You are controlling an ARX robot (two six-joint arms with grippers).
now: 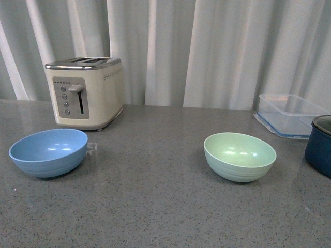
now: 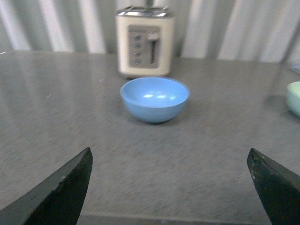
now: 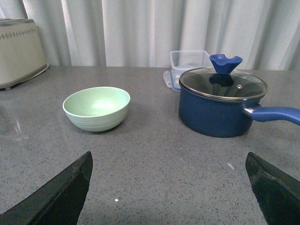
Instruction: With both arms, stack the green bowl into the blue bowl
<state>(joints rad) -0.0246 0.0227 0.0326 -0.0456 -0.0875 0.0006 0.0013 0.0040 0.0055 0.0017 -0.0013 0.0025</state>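
Note:
The blue bowl (image 1: 48,152) stands upright and empty on the grey counter at the left, in front of the toaster. The green bowl (image 1: 240,156) stands upright and empty on the right. Neither arm shows in the front view. In the left wrist view my left gripper (image 2: 169,157) is open over bare counter, well short of the blue bowl (image 2: 155,99); the green bowl (image 2: 295,97) peeks in at the picture's edge. In the right wrist view my right gripper (image 3: 168,159) is open, with the green bowl (image 3: 97,108) some way ahead of it.
A cream toaster (image 1: 85,92) stands behind the blue bowl. A clear plastic container (image 1: 290,114) and a dark navy lidded pot (image 3: 222,101) with a long handle stand beside the green bowl. White curtains hang behind the grey counter (image 1: 155,206).

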